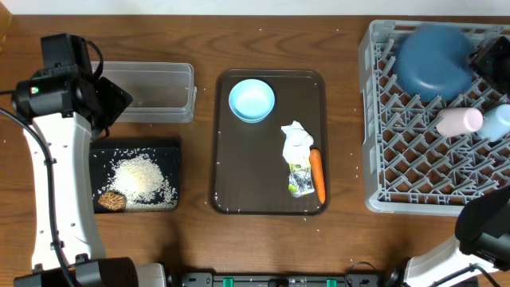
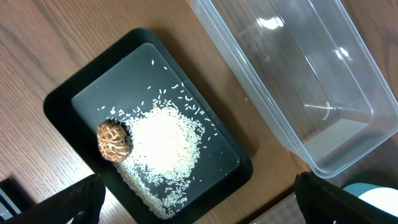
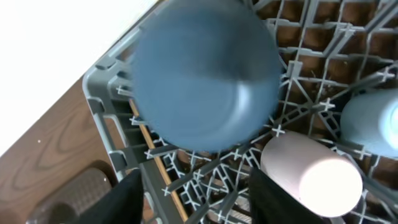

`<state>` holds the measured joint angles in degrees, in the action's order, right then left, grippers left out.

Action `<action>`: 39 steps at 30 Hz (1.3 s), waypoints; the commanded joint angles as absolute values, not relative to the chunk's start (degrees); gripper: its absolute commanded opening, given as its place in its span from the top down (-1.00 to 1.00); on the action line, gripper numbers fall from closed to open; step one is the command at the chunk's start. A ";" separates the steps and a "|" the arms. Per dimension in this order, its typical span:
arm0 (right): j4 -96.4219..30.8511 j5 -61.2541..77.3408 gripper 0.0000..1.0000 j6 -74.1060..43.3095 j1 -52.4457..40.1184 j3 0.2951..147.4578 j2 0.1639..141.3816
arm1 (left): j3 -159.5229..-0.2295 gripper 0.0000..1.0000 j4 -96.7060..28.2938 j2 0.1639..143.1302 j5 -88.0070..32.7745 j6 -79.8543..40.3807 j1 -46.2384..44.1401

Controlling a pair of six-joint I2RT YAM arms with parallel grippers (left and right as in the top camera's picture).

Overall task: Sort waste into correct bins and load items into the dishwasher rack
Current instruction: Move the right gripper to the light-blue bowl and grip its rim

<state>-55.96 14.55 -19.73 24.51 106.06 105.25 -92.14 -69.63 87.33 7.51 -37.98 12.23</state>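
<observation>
Now your left hand [image 2: 199, 196] hovers spread and empty over the rice [image 2: 163, 149] in the black tray [image 2: 106, 93]. Your right hand [image 3: 198, 199], likewise spread, hangs above the dark-blue bowl [image 3: 199, 87].

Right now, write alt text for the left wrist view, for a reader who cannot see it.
A shallow black tray on a wooden table holds a pile of white rice with a brown lump at its left edge. A clear plastic tub, nothing visible inside, lies to its upper right.
</observation>
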 commanded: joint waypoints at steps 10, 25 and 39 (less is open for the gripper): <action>-55.29 23.79 -0.89 -13.45 9.85 105.69 98.37 | -92.86 -0.96 -69.82 86.48 8.01 -38.89 12.36; -35.03 23.79 -0.39 -3.55 -20.03 105.69 116.11 | -92.86 -0.96 -69.82 86.48 8.01 -38.89 12.36; -35.05 12.88 -0.39 7.40 -37.43 105.69 126.72 | -92.86 -0.95 -69.82 86.48 8.01 -38.87 12.36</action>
<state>-34.54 18.33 3.66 -35.11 105.65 127.09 -92.14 -69.63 87.31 7.51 -37.98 12.23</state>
